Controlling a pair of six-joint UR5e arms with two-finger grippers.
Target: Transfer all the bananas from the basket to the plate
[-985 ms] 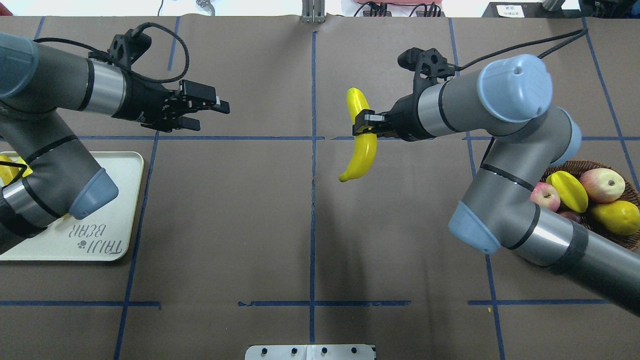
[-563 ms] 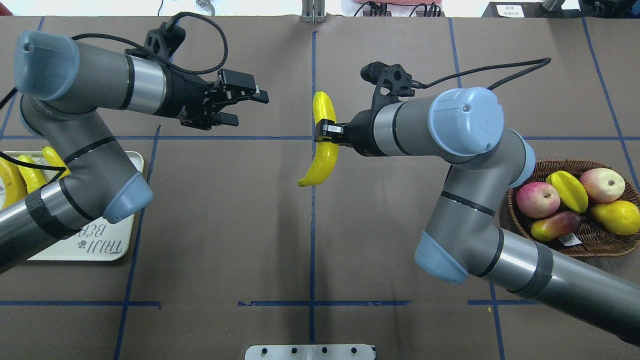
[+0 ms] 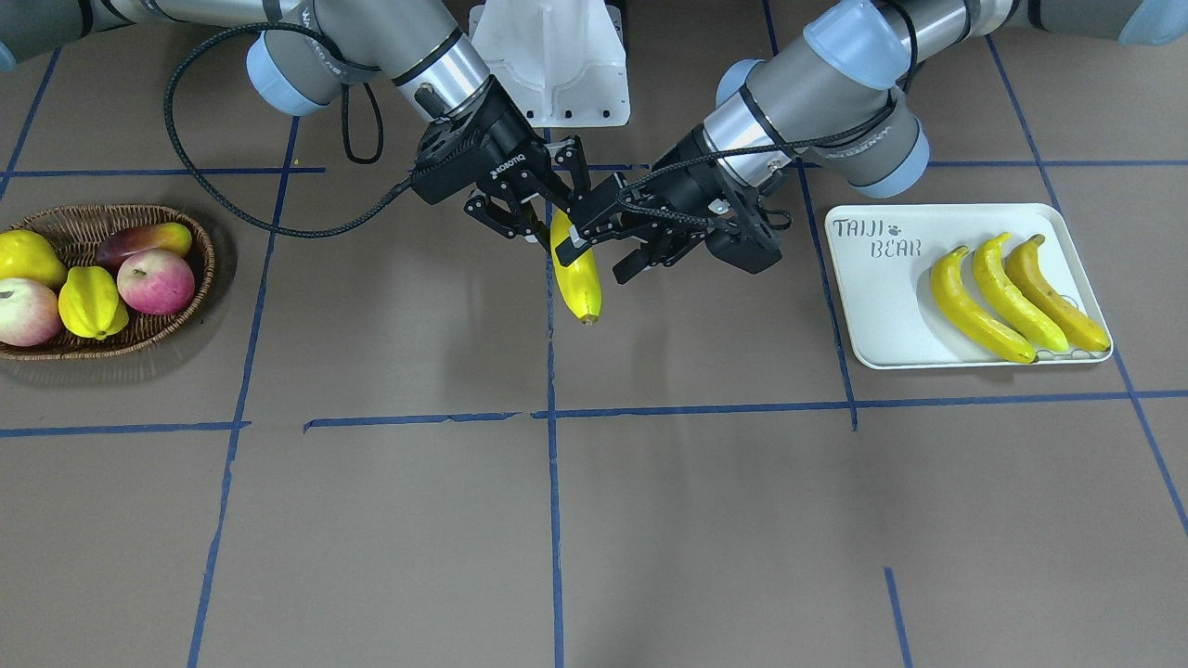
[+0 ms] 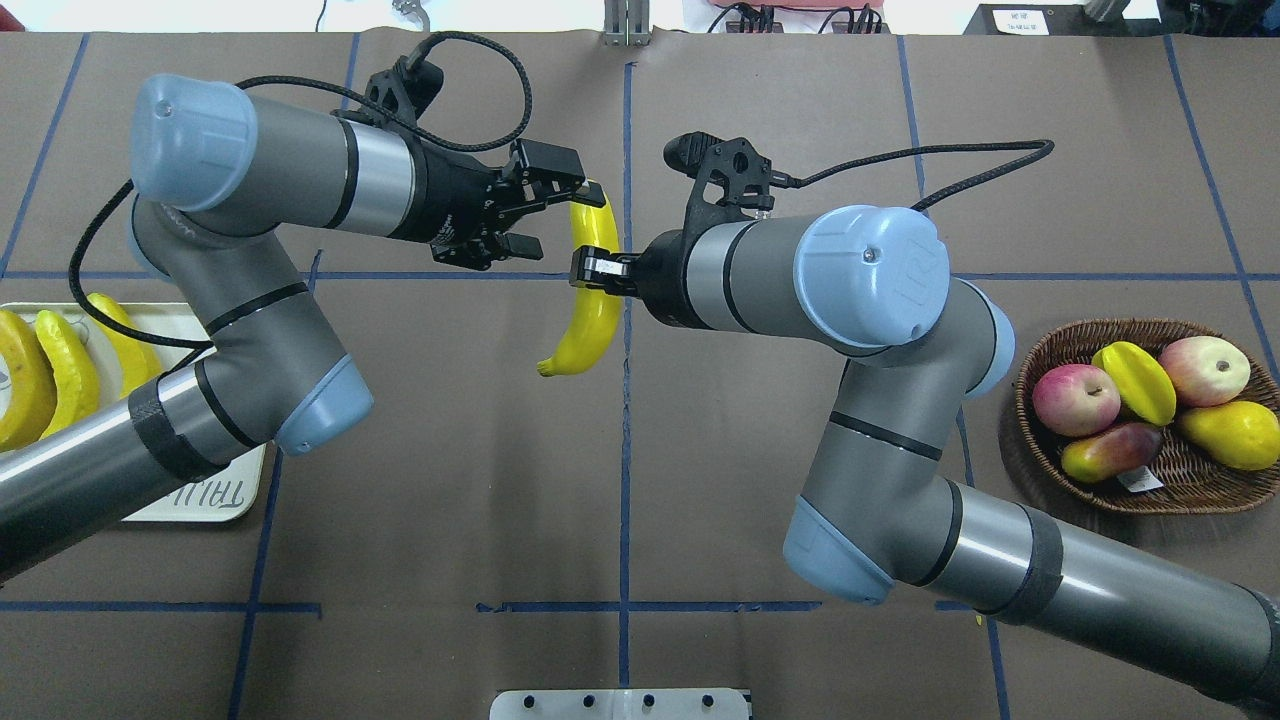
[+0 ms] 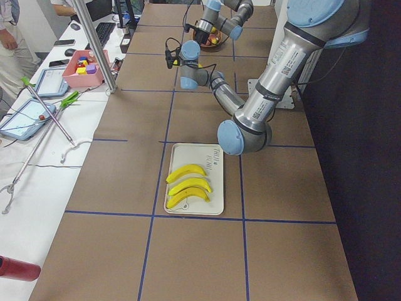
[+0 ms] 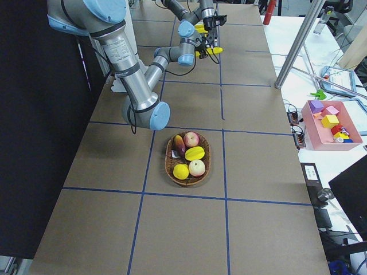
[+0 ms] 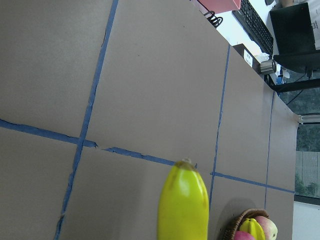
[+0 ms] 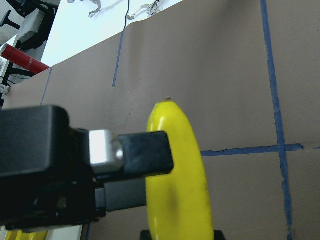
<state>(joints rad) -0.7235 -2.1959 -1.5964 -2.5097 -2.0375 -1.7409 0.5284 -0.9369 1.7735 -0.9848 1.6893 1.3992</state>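
**Banana** (image 4: 592,315): the last of four. It is held in the air over the table's middle, about midway between the left and right ends.

**Right gripper** (image 4: 592,272): pinching the banana above mid-length. My right wrist view shows one finger (image 8: 145,152) laid across the peel.

**Axis:** I judge it nearer flat than upright, because the overhead view shows the banana stretched out lengthwise.

**Left gripper** (image 4: 565,218): jaws spread, carrying nothing. It sits level with the banana's upper end, on the side toward the left end. I cannot tell whether a finger touches the peel. This arm is the nearer one to the plate, so I read this as a hand-over. It depends on that upper end lying between the spread jaws, with the axis crossing the gap.

**Plate** (image 3: 872,306): at the left end. It holds three bananas (image 3: 1012,297) side by side, one of them brownish. The front view shows all three, while the overhead view hides part of them under the left arm.

**Basket** (image 4: 1022,400): at the right end. I see other fruit (image 4: 1135,385) in it but no banana.

**Left wrist view:** shows the banana's tip only, no fingers.
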